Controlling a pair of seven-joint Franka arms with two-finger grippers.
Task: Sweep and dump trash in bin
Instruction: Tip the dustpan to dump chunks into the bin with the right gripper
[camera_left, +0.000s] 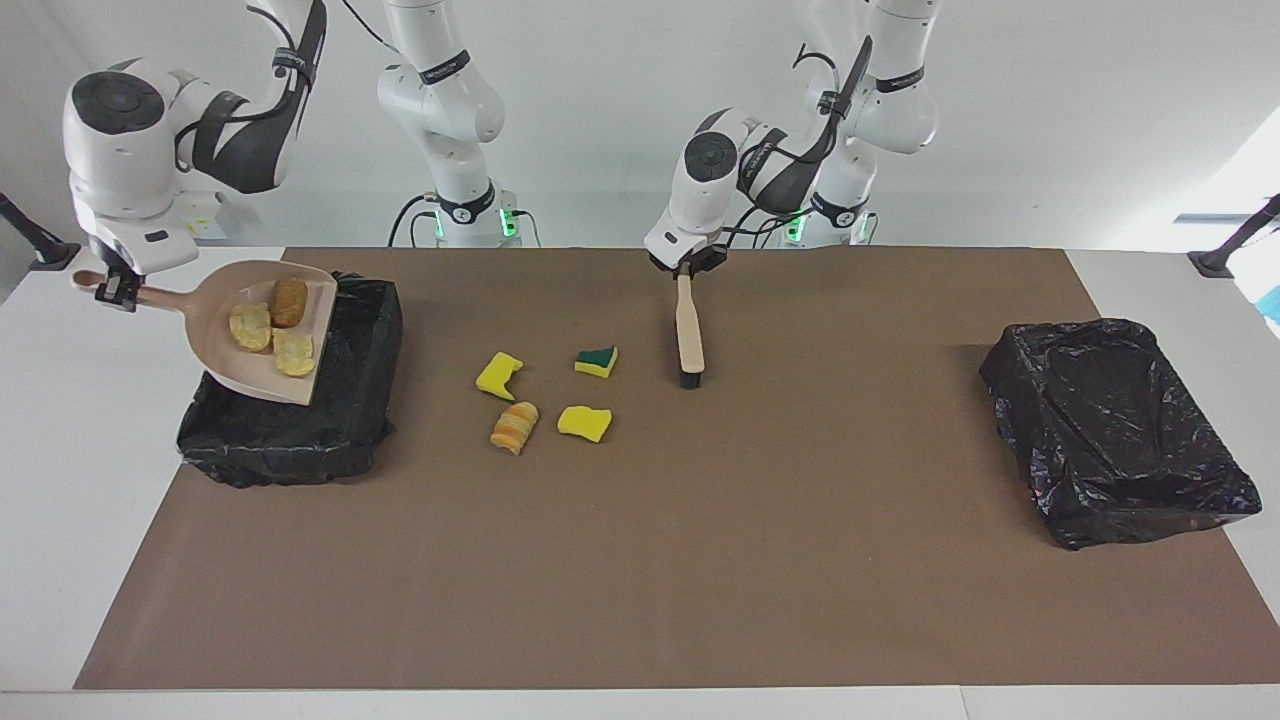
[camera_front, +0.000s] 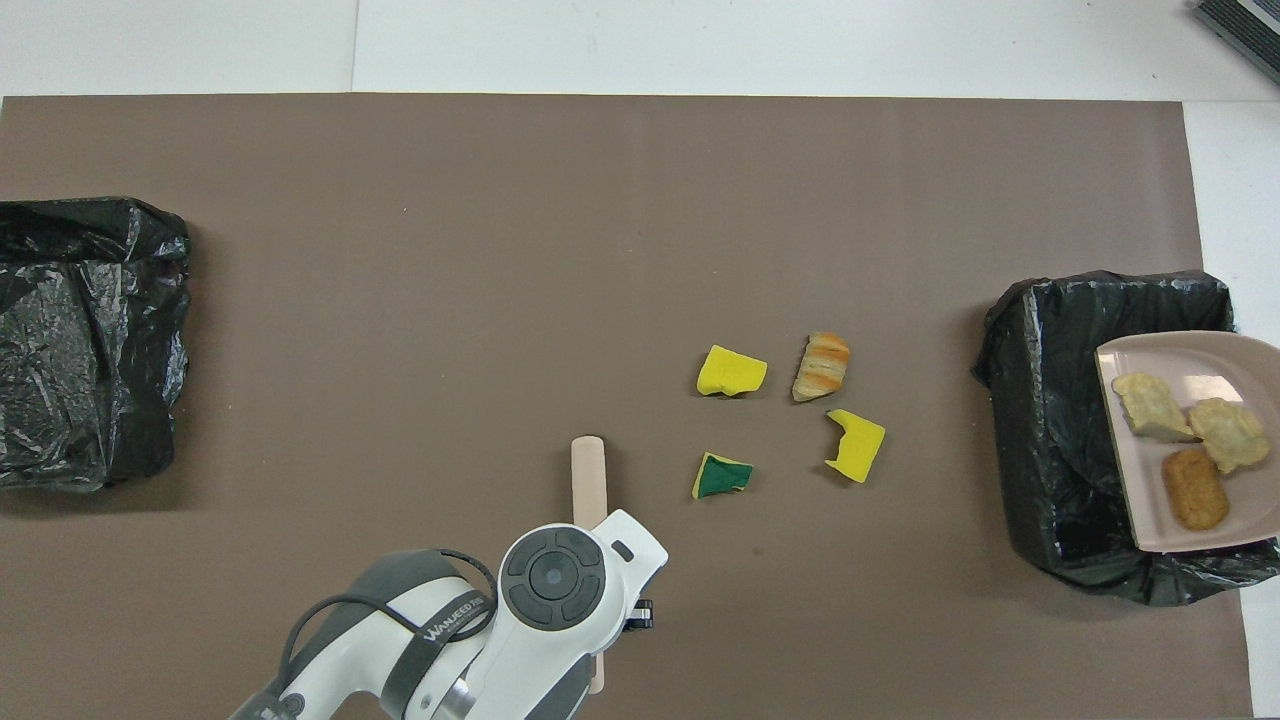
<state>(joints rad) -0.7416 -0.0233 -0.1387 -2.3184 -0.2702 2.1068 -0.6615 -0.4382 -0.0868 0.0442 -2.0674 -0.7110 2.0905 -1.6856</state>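
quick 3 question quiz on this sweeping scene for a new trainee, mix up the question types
1. True or false: the dustpan is lying flat on the mat.
2. How many scraps lie on the brown mat?
3. The left claw holds: A) brush B) dustpan C) nothing.

Key
1. False: the right claw holds it tilted over the bin at the right arm's end, three crumbly lumps inside.
2. Four: three sponge pieces and a striped chunk.
3. A
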